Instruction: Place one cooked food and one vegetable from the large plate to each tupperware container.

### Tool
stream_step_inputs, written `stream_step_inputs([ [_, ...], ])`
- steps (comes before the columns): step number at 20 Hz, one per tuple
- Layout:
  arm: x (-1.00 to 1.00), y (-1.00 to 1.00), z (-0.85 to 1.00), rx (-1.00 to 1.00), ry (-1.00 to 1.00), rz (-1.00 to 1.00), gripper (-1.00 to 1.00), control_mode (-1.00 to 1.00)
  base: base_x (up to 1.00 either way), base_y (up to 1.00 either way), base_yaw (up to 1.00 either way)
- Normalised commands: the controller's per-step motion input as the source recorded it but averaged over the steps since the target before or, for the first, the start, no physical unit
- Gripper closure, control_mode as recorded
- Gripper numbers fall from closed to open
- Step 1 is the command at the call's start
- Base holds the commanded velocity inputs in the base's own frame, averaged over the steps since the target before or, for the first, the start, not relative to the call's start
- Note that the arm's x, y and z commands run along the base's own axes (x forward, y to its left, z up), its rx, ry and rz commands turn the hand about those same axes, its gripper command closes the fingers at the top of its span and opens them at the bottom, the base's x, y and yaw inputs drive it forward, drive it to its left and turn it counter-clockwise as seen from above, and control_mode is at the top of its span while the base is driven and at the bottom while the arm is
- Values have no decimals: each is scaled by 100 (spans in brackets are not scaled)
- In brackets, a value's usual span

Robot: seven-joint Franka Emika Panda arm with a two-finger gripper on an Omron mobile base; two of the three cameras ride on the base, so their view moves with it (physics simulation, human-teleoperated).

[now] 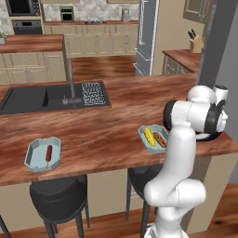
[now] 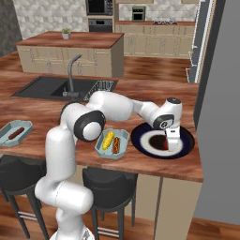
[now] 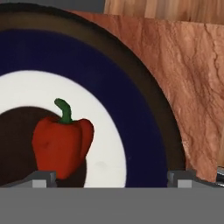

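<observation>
gripper (image 2: 171, 146) hangs wide open, empty, over the small glossy red bell pepper (image 3: 62, 146) on the dark navy round plate (image 3: 144, 109). likely light, smooth, slippery; grasp across its body.

place: home kitchen, rendered | worktop: long reddish-brown wooden counter (image 1: 107, 125) with a dark inset sink (image 1: 28, 98) and grey tap (image 1: 70, 76) | seating: black round bar stools (image 1: 60, 197) under its edge | background: cream cabinets (image 1: 93, 44), built-in black wall oven (image 1: 24, 16), steel fridge (image 1: 148, 37), wooden knife block (image 1: 195, 42)
</observation>
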Motion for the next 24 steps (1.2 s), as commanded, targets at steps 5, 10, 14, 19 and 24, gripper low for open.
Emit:
stream_step_inputs([
  [5,25,0,-17,0,0,0,-100,-100,0,0,0],
  [10,25,0,-17,0,0,0,-100,-100,0,0,0],
  [14,23,0,-20,0,0,0,-100,-100,0,0,0],
  [19,8,0,-26,0,0,0,-100,-100,0,0,0],
  [24,2,0,-33,0,0,0,-100,-100,0,0,0],
])
